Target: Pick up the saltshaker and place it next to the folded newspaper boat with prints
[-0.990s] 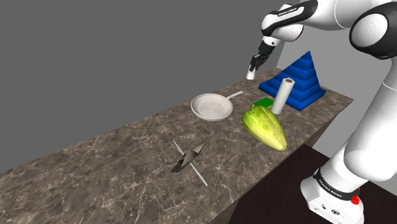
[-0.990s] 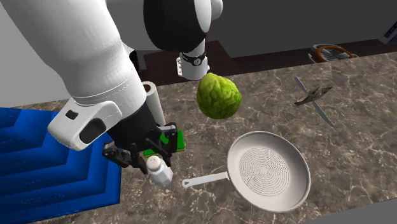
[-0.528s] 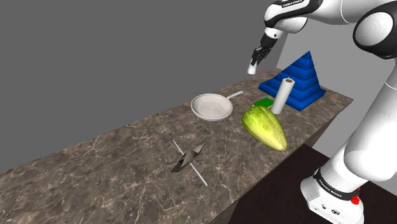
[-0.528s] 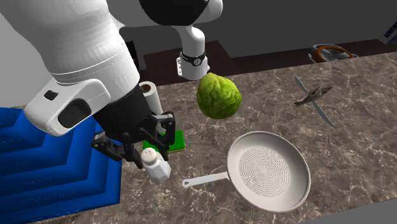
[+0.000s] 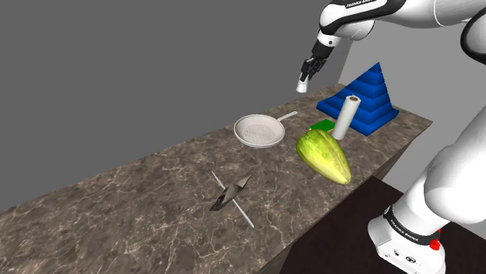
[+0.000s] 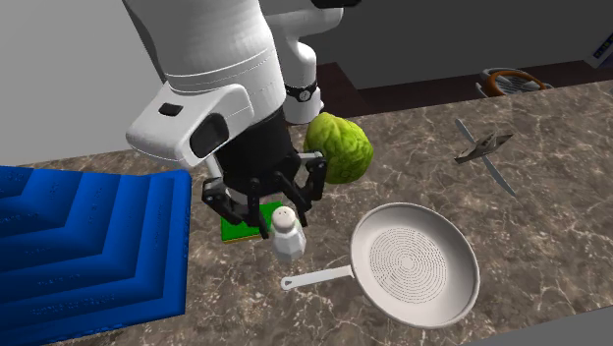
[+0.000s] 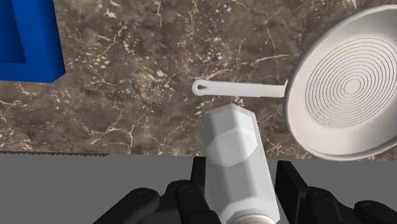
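A white faceted saltshaker [image 5: 302,86] hangs high above the marble counter [image 5: 140,194], with my black gripper [image 5: 308,73] shut on it. In the second exterior view the saltshaker [image 6: 287,234] hangs from the gripper [image 6: 266,210] over the pan's handle. In the wrist view it [image 7: 234,160] sits clasped between my fingers [image 7: 201,180], pointing at the counter beside the pan handle. The folded newspaper boat [image 5: 231,194], dark with a grey stick through it, lies far down the counter toward the shoulder view's left; in the second exterior view the boat [image 6: 482,148] lies at the upper right.
A white perforated pan [image 5: 259,131] [image 6: 415,263] [image 7: 347,95] lies between the shaker and the boat. A lumpy green fruit [image 5: 323,156] [image 6: 339,147], a white upright roll [image 5: 347,117], a flat green block [image 6: 236,228] and a blue stepped pyramid [image 5: 372,97] [image 6: 79,246] crowd the counter's near end.
The gripper has risen with the saltshaker and carried it away from the blue pyramid, toward the pan's handle. Nothing on the counter moved.
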Available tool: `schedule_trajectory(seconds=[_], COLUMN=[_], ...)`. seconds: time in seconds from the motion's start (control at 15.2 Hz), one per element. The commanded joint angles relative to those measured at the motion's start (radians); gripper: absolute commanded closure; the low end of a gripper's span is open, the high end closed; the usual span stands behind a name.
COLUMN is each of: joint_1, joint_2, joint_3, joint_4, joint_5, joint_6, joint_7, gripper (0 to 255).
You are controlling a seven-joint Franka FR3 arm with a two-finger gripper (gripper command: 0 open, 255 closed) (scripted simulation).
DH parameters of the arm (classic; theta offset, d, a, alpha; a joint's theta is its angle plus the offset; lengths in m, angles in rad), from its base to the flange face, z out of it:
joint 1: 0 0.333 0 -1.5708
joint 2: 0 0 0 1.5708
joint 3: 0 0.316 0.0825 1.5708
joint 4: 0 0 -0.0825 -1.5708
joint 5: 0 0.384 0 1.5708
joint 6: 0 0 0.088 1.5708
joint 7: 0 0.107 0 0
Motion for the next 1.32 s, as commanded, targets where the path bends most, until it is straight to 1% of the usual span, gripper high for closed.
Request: schedule_trajectory(seconds=[0.0, 0.26, 0.59, 0.92, 1.25], joint_1=[0.027, 0.074, 0.125, 0.174, 0.223], joint_2=[-0.033, -0.092, -0.141, -0.164, -0.162], joint_3=[0.023, 0.074, 0.145, 0.219, 0.292], joint_4=[-0.043, -0.113, -0.173, -0.204, -0.206], joint_5=[-0.025, -0.07, -0.114, -0.146, -0.172], joint_6=[0.024, 0.059, 0.092, 0.115, 0.129], joint_7=[0.057, 0.169, 0.31, 0.447, 0.582], gripper=[255, 255, 255, 255, 255])
